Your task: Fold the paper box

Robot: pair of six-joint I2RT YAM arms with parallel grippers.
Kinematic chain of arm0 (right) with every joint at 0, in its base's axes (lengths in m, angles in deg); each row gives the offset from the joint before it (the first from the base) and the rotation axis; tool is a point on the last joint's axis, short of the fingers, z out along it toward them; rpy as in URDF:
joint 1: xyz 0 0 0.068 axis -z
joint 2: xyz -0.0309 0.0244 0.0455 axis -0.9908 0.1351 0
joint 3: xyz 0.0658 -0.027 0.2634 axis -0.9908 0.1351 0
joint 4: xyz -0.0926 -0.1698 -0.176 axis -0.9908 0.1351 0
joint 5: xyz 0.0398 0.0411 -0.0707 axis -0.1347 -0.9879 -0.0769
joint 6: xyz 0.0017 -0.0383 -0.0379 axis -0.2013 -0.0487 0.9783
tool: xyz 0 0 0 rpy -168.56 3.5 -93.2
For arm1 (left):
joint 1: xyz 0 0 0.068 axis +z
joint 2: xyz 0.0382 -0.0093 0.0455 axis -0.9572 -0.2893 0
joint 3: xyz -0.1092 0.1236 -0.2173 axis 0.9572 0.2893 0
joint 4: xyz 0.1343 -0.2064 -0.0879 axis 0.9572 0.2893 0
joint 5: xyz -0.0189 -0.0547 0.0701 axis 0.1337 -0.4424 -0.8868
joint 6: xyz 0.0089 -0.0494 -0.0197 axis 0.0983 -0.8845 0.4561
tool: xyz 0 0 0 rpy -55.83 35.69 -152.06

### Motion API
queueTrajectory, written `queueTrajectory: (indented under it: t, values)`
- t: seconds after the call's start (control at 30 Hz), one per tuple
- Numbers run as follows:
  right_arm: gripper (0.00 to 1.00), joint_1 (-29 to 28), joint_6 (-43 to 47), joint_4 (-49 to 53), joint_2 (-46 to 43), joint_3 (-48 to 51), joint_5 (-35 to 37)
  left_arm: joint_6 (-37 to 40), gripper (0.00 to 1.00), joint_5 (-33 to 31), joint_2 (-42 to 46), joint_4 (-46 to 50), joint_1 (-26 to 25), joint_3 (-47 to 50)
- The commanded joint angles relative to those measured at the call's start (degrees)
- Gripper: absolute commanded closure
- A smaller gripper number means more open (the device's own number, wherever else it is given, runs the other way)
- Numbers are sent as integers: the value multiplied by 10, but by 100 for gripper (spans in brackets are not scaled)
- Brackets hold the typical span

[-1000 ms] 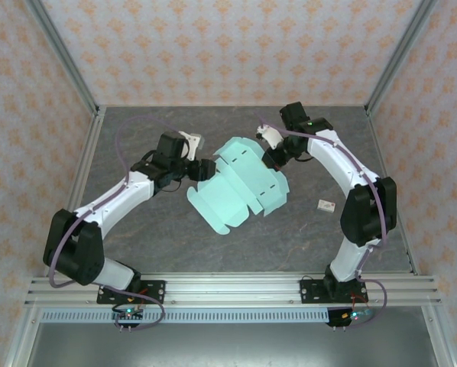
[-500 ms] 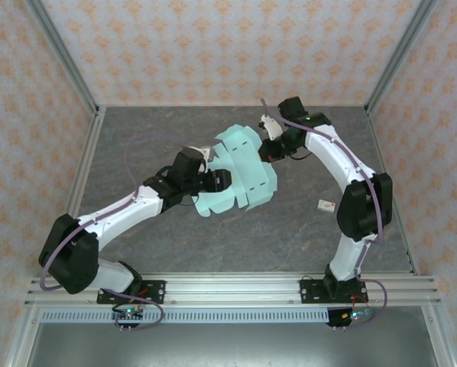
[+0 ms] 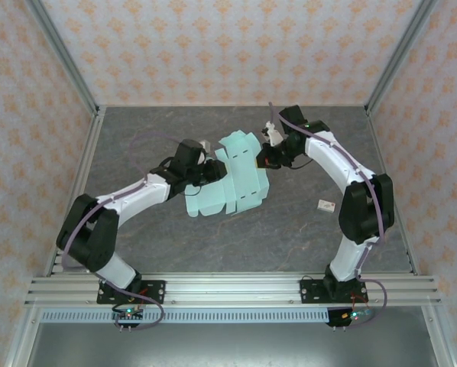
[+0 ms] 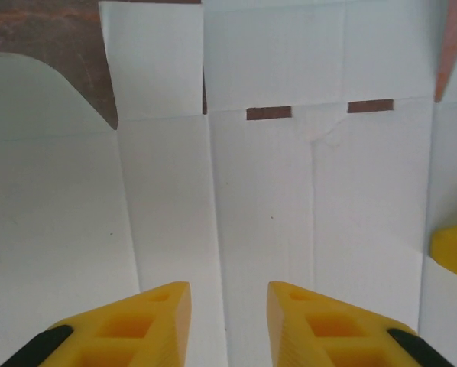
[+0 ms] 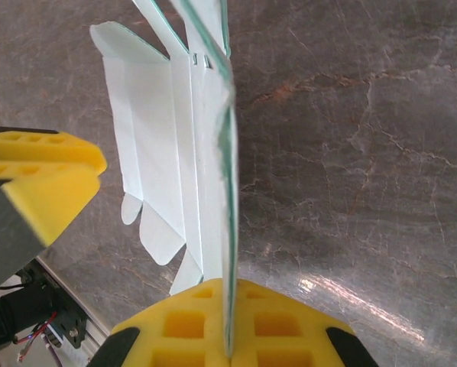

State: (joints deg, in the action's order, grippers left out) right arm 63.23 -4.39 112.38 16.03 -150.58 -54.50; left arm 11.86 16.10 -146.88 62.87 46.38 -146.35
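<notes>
The box (image 3: 230,180) is an unfolded die-cut sheet of pale mint card with flaps, tabs and crease lines. It hangs in the gap between the two grippers, over the middle of the tabletop (image 3: 305,229).

The right gripper (image 3: 264,153) has it. Seen from the right wrist, the sheet (image 5: 175,153) runs edge-on straight out from the yellow pads (image 5: 290,325), and the jaws are clamped tight on its near edge. Rounded tabs hang off the sheet on the side away from those jaws. Whether any part of it touches the tabletop I cannot tell.

The left gripper (image 3: 208,171) is at the opposite side of the sheet, facing its flat face. In the left wrist view the card (image 4: 274,214) spreads beyond the fingertips (image 4: 160,306), and two short slots (image 4: 269,113) lie along a crease beyond the jaws. The left jaws stand narrowly apart, with nothing pinched between them. From the right wrist the left gripper (image 5: 60,172) shows just beside the sheet's outer flap; contact cannot be made out. A yellow finger (image 4: 454,256) of the right gripper sits at the sheet's edge, to the right of the left jaws.

A small white card (image 3: 325,205) lies on the tabletop well to the right of the right jaws, apart from everything else.
</notes>
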Motion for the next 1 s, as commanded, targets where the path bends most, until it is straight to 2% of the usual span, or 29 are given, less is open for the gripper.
queueTrajectory:
  t: [0.0,0.23,0.53,0.97]
  values:
    - [100,1,-23,-17,-13,9,19,-48,71,49,-34,-57,-2,-25]
    - [100,1,-20,-24,5,16,36,-50,80,53,-87,-62,-1,-47]
    - [100,2,-19,-29,23,11,45,-56,87,57,-136,-69,-2,-64]
    - [100,1,-29,-34,41,6,63,-53,91,47,-172,-68,-3,-60]
